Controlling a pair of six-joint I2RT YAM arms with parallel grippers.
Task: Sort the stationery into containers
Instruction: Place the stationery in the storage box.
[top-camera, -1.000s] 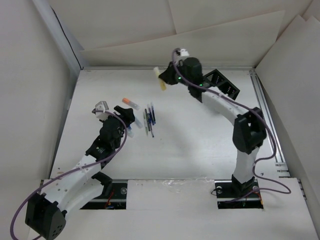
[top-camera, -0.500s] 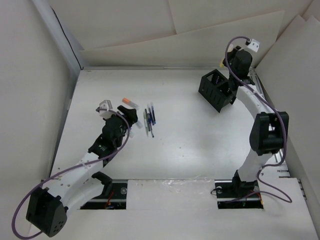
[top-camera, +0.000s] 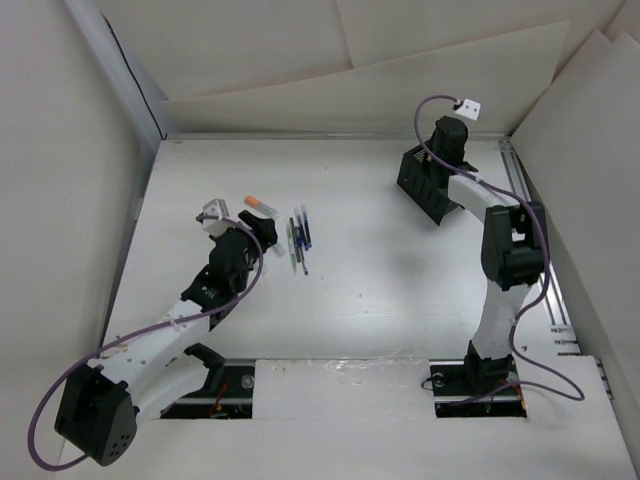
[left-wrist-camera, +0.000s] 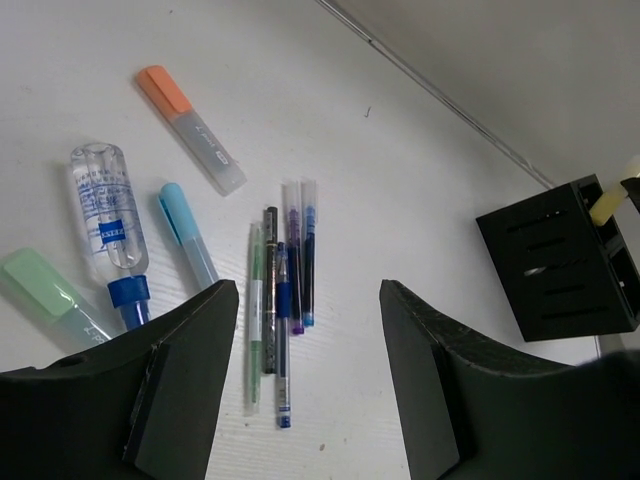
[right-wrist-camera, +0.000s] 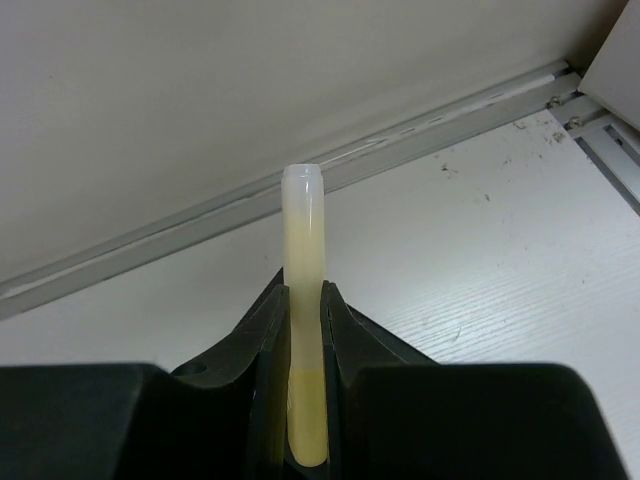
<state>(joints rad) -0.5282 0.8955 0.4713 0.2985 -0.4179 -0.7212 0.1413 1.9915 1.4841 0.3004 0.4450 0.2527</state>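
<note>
Several thin pens (left-wrist-camera: 285, 290) lie side by side on the white table, with an orange highlighter (left-wrist-camera: 188, 128), a light blue pen (left-wrist-camera: 188, 232) and a green highlighter (left-wrist-camera: 45, 290) to their left. My left gripper (left-wrist-camera: 308, 330) is open and empty, well above and before the pens; in the top view it (top-camera: 260, 230) is left of them (top-camera: 298, 238). My right gripper (right-wrist-camera: 303, 290) is shut on a yellowish highlighter (right-wrist-camera: 303, 240), held upright. In the top view it (top-camera: 437, 170) hangs over the black organizer (top-camera: 415, 188) at the far right. The organizer also shows in the left wrist view (left-wrist-camera: 560, 262).
A small clear bottle with a blue cap (left-wrist-camera: 108, 220) lies among the stationery. A metal rail (right-wrist-camera: 400, 140) runs along the back wall behind the organizer. Another rail (top-camera: 530, 230) runs along the table's right edge.
My right arm has swung from the far middle to over the organizer at the far right, carrying the yellowish highlighter. My left gripper has crept slightly toward the pens.
</note>
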